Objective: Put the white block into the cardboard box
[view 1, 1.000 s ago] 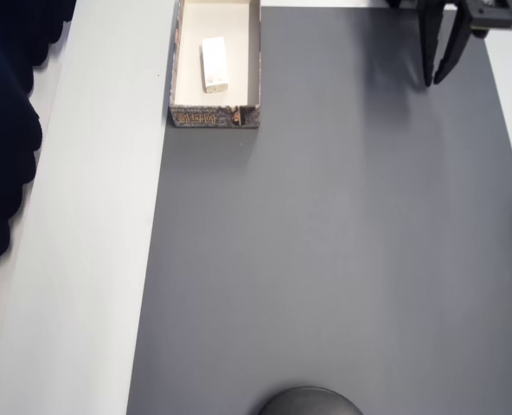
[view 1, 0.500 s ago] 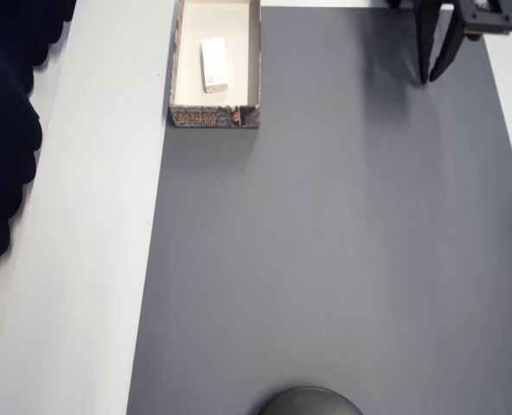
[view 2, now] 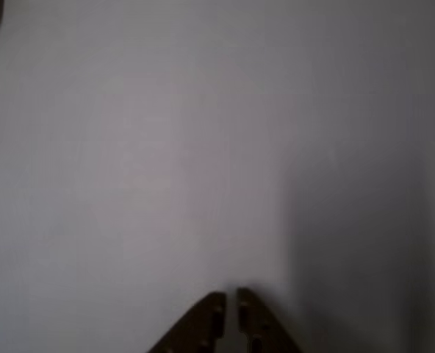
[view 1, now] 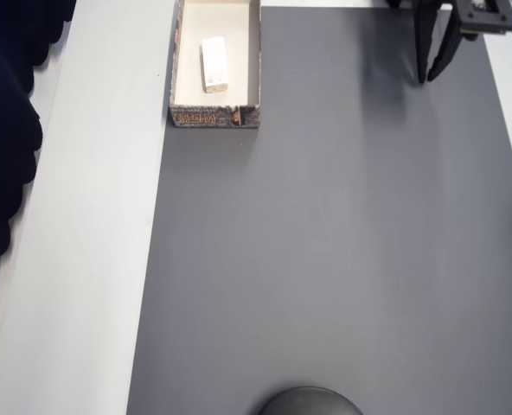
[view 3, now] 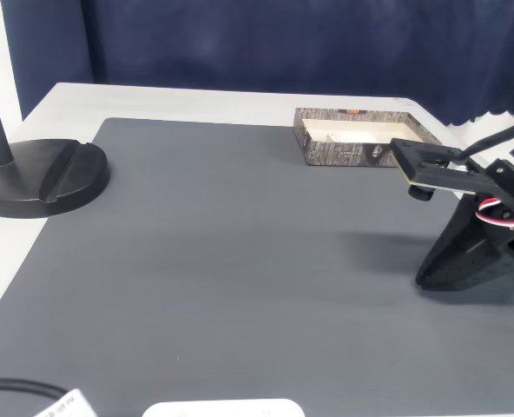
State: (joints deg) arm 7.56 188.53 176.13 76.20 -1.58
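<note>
The white block (view 1: 214, 63) is lying flat on the floor of the cardboard box (view 1: 257, 60), which is sitting at the top edge of the overhead view, its far end cut off by the frame. In the fixed view the box (view 3: 344, 149) is showing its patterned side, and its near wall is partly hiding the block. The hand (view 1: 432, 78) is hanging over the grey mat (view 1: 342, 259) at the top right, well apart from the box, most of the arm cropped out. In the wrist view its fingers (view 2: 203, 323) are sitting almost together, a thin slit between the tips, gripping nothing. A black stand base (view 3: 40, 178) is resting on the tabletop (view 1: 92, 259), half cut off overhead.
</note>
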